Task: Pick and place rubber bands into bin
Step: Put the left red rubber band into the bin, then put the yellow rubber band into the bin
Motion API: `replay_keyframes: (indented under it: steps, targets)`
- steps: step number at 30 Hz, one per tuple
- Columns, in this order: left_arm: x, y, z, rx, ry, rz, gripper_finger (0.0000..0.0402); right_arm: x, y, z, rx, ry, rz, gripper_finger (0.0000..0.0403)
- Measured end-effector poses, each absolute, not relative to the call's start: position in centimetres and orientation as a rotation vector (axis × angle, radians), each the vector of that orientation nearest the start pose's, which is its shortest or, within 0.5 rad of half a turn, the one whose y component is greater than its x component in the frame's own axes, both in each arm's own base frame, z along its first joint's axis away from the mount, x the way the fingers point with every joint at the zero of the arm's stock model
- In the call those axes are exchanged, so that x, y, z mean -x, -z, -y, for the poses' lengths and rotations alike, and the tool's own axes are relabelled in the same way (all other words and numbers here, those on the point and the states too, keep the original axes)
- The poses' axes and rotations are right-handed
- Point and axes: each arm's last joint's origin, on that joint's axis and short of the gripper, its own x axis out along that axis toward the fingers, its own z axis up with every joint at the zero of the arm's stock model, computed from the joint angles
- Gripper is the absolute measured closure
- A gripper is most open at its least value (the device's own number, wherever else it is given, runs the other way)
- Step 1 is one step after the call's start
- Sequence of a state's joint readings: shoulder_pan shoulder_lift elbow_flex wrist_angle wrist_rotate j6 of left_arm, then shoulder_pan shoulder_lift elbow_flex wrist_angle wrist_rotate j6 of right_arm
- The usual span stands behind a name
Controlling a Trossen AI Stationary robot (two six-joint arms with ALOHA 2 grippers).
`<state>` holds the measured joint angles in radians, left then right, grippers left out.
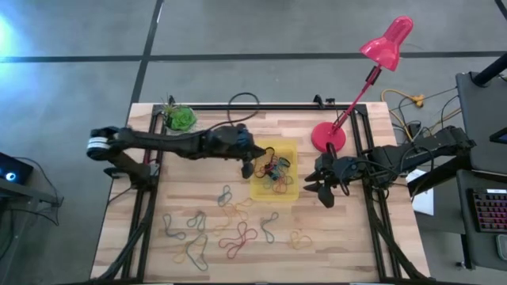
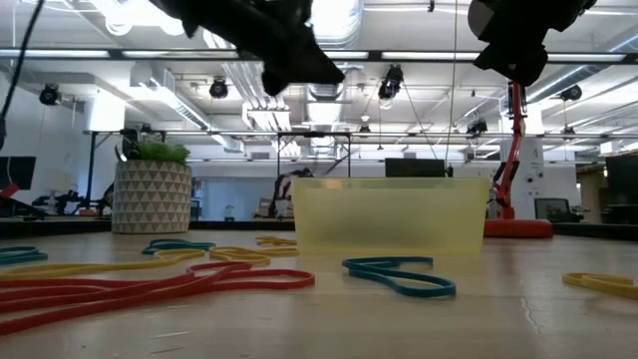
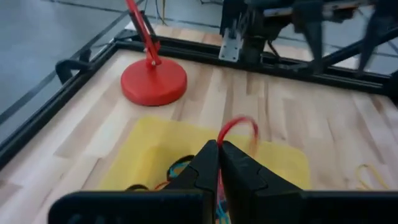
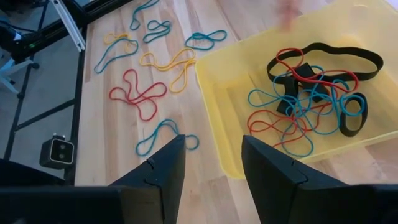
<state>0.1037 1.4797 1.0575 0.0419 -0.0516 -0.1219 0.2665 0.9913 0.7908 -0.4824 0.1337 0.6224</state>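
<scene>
Standing by the wooden table (image 1: 341,237), I can see the left arm reaching across it so that the left gripper (image 1: 249,168) hangs over the far-left edge of the yellow bin (image 1: 290,192), which sits mid-table beside the base of the red lamp (image 1: 328,136). Its fingers are pressed tight together on a red rubber band (image 3: 238,126), and the loop sticks up past the fingertips in the wrist view. The right gripper (image 1: 323,189) waits just off the bin's other side, fingers parted and holding nothing.

Inside the bin lies a tangle of bands (image 4: 308,93): red, blue and a couple of broad black ones. Many more loose bands (image 1: 230,226) are scattered over the table in front of the bin.

The main worry is the release. The gripper looks close to the bin's rim rather than over its middle, though from above I can't be sure how far inside it stands. If the fingers open here, the springy loop may catch the low wall and flop out onto the wood. It may also cling to a finger pad and get carried off when the arm lifts. A smaller risk: if the gripper dips, it could snag the tangle and drag bands back out, or nudge the light bin along the table toward the waiting right gripper.
</scene>
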Motion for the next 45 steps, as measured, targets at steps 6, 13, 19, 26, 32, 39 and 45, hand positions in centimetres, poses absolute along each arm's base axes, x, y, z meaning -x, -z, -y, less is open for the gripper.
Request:
replay_keyframes:
  steps: [6,13,19,26,32,39,45]
  targets:
    - [-36.7,-25.9,-4.9,0.149,-0.159,-0.455,0.0401,-19.6,-27.3,-5.0,-0.461,0.084,-0.683,0.0259]
    - [-38.7,-23.2,-5.8,0.219,-0.162,-0.53,0.0401,-19.6,-27.2,-4.9,-0.463,0.087,-0.686,0.0266]
    - [-38.7,-22.2,-5.8,0.245,-0.106,-0.578,0.038,-19.6,-27.1,-4.9,-0.463,0.087,-0.689,0.0267]
    - [-38.3,-23.0,-5.7,0.251,-0.093,-0.583,0.0316,-19.6,-27.1,-4.9,-0.463,0.088,-0.69,0.027]
    - [-35.8,-25.3,-5.0,0.272,-0.016,-0.67,0.03,-19.6,-27.0,-4.9,-0.466,0.089,-0.691,0.0271]
    - [-30.4,-26.6,-3.9,0.122,-0.036,-0.877,0.0299,-19.6,-27.0,-4.9,-0.451,0.084,-0.693,0.0275]
    - [-27.8,-24.1,-4.0,0.012,-0.094,-0.968,0.0299,-19.6,-27.1,-4.9,-0.441,0.084,-0.686,0.0274]
